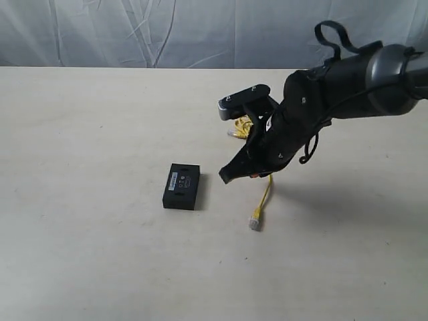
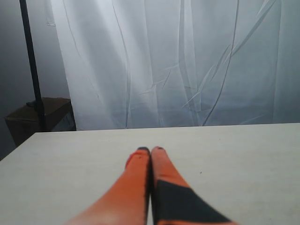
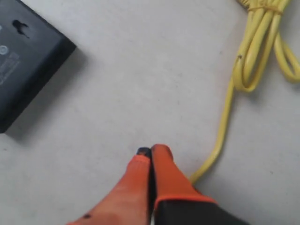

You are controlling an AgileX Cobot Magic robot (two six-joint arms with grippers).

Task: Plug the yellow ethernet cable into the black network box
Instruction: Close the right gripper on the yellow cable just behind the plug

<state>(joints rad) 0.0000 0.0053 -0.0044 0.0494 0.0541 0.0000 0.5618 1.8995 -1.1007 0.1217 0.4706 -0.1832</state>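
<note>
This looks like a robotics lab bench rather than a home. A broad cream-coloured matte tabletop (image 1: 80,254) is backed by a creased white fabric curtain (image 2: 187,61). A black jointed robot arm (image 1: 348,80) reaches over it. Beside the table stands a thin black metal pole (image 2: 32,70), and near it sits what may be a brown cardboard box (image 2: 51,110), too dim to be sure.

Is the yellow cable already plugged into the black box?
No, the cable lies on the table, apart from the box.

flat black network box (image 1: 182,186) near yellow ethernet cable (image 1: 264,199)
</note>
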